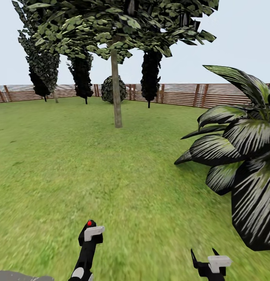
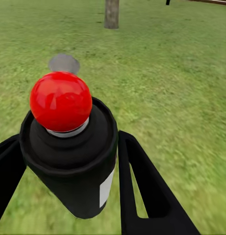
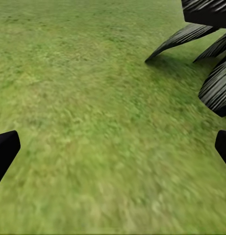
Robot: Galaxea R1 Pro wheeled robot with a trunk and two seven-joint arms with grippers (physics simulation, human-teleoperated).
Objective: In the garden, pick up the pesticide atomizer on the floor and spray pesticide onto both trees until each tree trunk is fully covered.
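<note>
Black pesticide atomizer with red ball cap gripped in left hand; right hand open, empty. Approach step: next, closing on grey-brown tree trunk across green lawn, nozzle aimed.

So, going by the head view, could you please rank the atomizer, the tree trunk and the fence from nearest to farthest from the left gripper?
1. Atomizer: held in the left gripper.
2. Tree trunk: mid-lawn, ahead.
3. Fence: along the lawn's far edge.
</note>
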